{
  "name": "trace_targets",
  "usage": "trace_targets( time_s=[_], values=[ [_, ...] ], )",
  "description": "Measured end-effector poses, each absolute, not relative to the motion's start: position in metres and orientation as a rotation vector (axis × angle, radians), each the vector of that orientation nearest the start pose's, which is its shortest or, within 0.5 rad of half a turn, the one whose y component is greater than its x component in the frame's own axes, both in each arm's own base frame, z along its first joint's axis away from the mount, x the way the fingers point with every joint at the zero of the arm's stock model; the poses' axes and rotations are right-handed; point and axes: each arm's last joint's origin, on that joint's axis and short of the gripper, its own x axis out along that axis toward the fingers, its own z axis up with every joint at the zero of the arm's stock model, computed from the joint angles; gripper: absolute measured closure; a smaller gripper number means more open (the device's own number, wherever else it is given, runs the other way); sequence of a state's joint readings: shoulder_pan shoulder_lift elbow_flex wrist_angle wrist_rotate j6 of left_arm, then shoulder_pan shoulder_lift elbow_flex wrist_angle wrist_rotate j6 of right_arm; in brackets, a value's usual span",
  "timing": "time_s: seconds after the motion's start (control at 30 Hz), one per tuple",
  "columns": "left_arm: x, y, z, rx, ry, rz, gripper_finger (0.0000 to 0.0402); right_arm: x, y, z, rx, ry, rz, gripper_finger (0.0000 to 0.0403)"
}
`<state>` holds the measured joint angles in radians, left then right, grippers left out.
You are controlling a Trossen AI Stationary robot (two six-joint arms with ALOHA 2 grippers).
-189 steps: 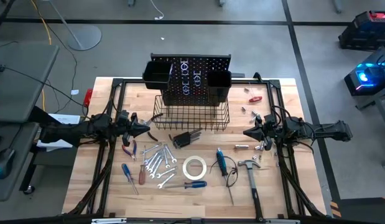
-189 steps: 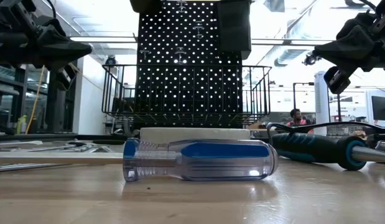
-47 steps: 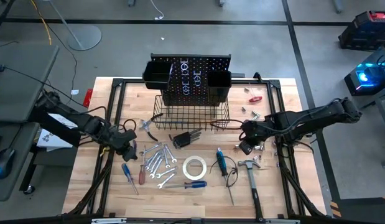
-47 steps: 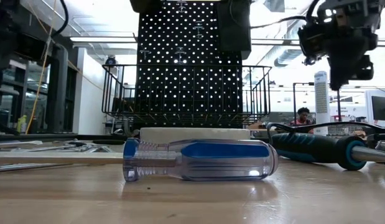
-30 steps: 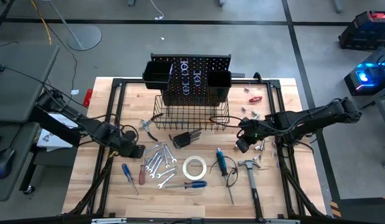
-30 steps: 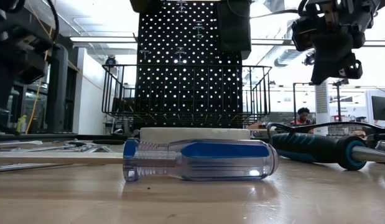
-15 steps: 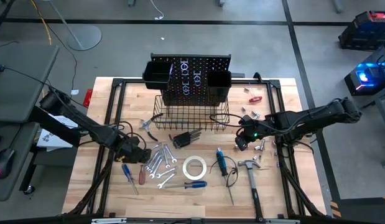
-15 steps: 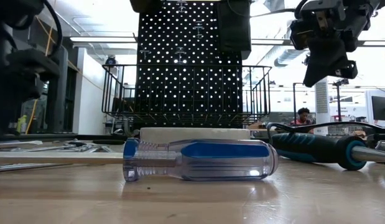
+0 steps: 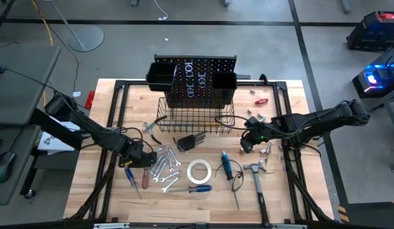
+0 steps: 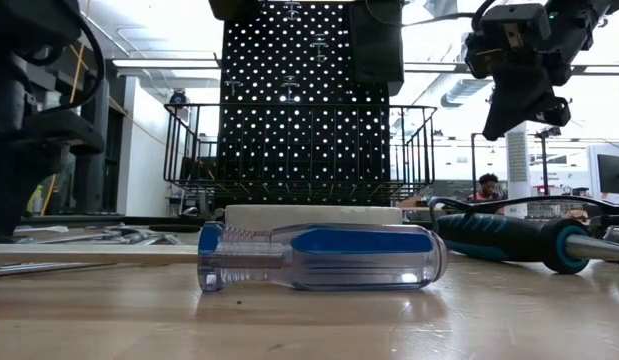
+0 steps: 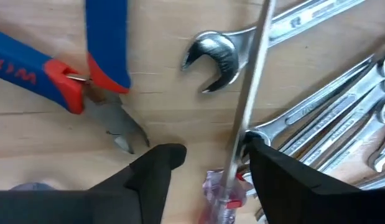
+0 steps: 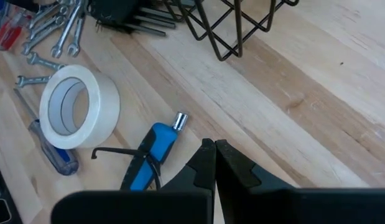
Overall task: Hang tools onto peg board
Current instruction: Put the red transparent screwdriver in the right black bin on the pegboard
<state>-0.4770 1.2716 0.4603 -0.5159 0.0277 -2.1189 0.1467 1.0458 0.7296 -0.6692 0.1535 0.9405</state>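
The left tool hung low over the worktop, fingers apart astride a screwdriver beside the wrenches and pliers. The right tool, fingers together, hovered near the wire basket below the peg board.

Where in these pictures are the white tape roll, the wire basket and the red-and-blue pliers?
white tape roll (image 9: 198,171): high view, on its white ring.
wire basket (image 9: 195,130): high view, on its front rim.
red-and-blue pliers (image 11: 61,81): left wrist view, on the handle near the pivot.
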Motion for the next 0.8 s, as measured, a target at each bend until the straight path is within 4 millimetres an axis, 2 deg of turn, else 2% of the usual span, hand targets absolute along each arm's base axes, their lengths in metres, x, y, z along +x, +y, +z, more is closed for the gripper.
trace_targets(
  time_s=[0.1, 0.3, 0.33, 0.53, 0.8],
  values=[
    [0.158, -0.082, 0.125, -1.444, 1.122, 1.035, 0.0251, 0.191, 0.024, 0.232, 0.716, 0.885, -0.458, 0.0402],
    [0.158, -0.082, 0.125, -1.424, 1.13, 1.023, 0.0378, 0.191, 0.024, 0.232, 0.716, 0.885, -0.459, 0.0402],
    [0.158, -0.082, 0.125, -1.422, 1.132, 1.02, 0.0388, 0.191, 0.024, 0.232, 0.716, 0.885, -0.459, 0.0402],
    [0.16, -0.084, 0.141, -1.348, 1.184, 0.946, 0.0394, 0.191, 0.024, 0.232, 0.72, 0.888, -0.452, 0.0402],
    [0.156, -0.083, 0.189, -1.257, 1.232, 0.71, 0.0398, 0.191, 0.025, 0.232, 0.738, 0.918, -0.406, 0.0402]
  ],
)
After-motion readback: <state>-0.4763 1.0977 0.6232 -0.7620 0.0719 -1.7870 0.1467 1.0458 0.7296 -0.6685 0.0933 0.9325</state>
